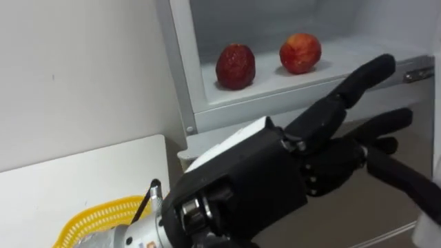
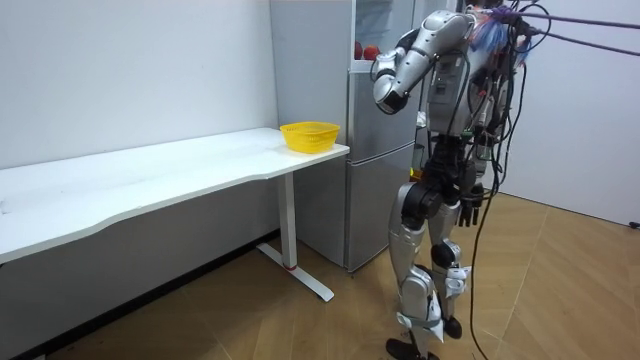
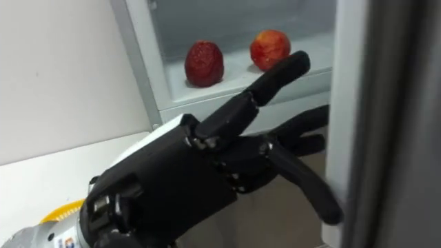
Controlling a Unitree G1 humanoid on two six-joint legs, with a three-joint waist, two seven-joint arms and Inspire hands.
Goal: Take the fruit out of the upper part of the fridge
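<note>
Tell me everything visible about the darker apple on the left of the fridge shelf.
The dark red apple is roundish, with a deep, slightly mottled red skin and a dip at its top. It stands upright on the white fridge shelf, near the shelf's front edge and the left wall. It looks whole. Only the shelf touches it. The lighter apple sits apart on its right, and the left robot hand, open, is below and in front, clear of it.
</note>
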